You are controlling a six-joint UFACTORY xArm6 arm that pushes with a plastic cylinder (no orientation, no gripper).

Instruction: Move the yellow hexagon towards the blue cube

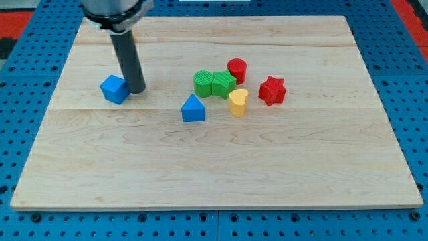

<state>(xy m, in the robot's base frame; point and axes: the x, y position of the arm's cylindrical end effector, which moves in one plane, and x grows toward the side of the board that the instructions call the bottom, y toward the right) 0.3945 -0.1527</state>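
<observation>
The blue cube (115, 88) sits at the board's left. My tip (137, 90) rests on the board just to the cube's right, touching or almost touching it. I cannot make out a yellow hexagon. A thin yellow-orange sliver (133, 35) shows at the rod's right edge near the view's top, mostly hidden behind the rod. The only plainly visible yellow block is a yellow heart (238, 102) right of centre.
A blue triangular block (193, 108) lies near the centre. Two green blocks (202, 83) (223, 84) sit side by side, with a red cylinder (237, 69) behind them and a red star (272, 90) to their right. The wooden board (214, 174) lies on a blue pegboard.
</observation>
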